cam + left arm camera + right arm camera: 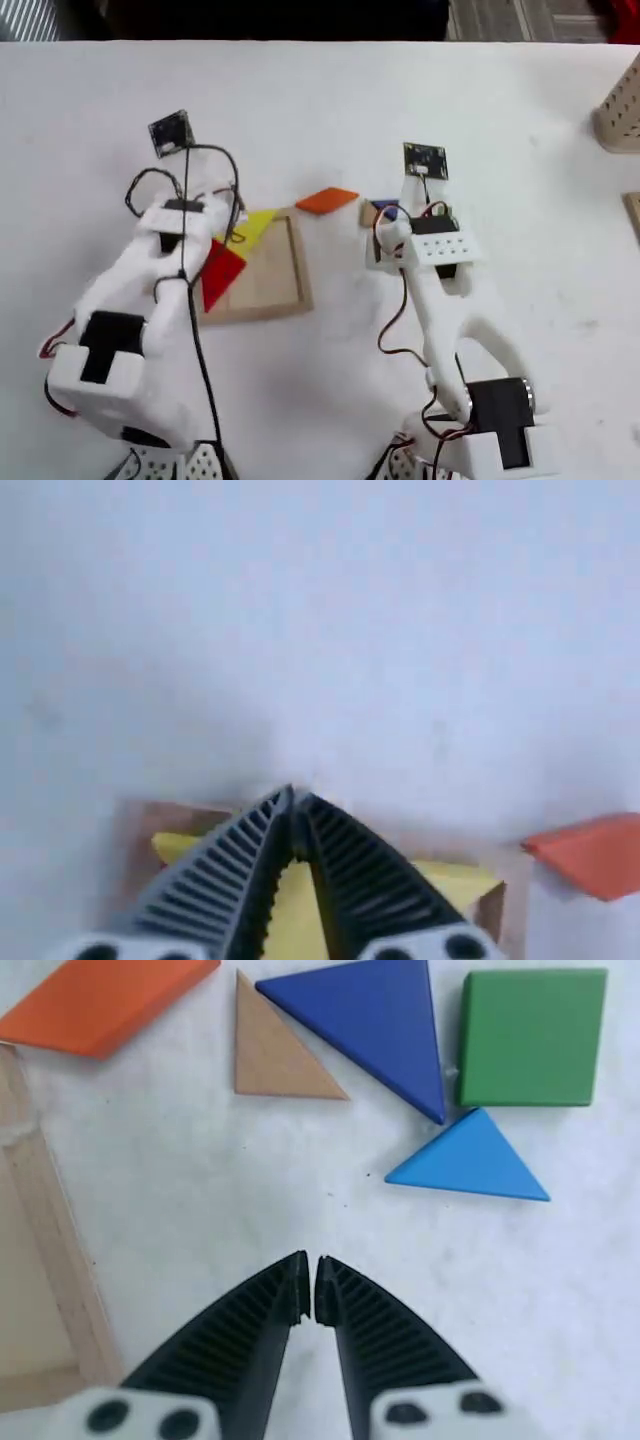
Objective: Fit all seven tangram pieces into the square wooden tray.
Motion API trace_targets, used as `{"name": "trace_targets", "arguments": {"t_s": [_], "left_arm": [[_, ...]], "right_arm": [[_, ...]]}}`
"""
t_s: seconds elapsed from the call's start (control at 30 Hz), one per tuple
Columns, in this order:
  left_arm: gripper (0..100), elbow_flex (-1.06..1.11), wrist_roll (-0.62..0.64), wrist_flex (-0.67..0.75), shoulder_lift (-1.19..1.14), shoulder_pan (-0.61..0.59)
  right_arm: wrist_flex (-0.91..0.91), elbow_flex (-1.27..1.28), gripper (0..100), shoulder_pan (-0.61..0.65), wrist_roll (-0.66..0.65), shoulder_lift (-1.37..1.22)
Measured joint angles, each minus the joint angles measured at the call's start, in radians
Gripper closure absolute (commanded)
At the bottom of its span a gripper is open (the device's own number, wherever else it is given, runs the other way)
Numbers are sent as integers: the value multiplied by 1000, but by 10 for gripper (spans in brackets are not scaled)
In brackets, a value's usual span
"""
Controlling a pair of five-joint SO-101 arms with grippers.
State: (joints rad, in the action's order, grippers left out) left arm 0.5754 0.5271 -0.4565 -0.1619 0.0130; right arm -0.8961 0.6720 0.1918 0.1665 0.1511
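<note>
White tabletop (320, 110), square wooden tray (299, 265), smooth orange parallelogram (327, 200), tan triangle (272, 1060)

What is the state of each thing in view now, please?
left gripper: shut, empty
right gripper: shut, empty
wooden tray: partly filled
yellow triangle: in tray
red triangle: in tray
orange parallelogram: outside
tan triangle: outside
dark blue triangle: outside
green square: outside
light blue triangle: outside

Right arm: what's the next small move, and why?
Probably open the right tool and ease it toward the light blue triangle, the nearest loose piece. The tool is shut and empty above bare table. Five pieces lie outside the wooden tray, and only the yellow piece and red piece show in it.
</note>
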Motion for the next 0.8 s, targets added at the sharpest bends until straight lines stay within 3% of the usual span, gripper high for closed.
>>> {"name": "trace_targets", "arguments": {"t_s": [0.6,0.8], "left_arm": [[977,34,-3,-34,66,49],[977,173,-92,-35,210,143]], "right_arm": [[0,0,978,0,0,0],[0,0,978,0,0,0]]}}
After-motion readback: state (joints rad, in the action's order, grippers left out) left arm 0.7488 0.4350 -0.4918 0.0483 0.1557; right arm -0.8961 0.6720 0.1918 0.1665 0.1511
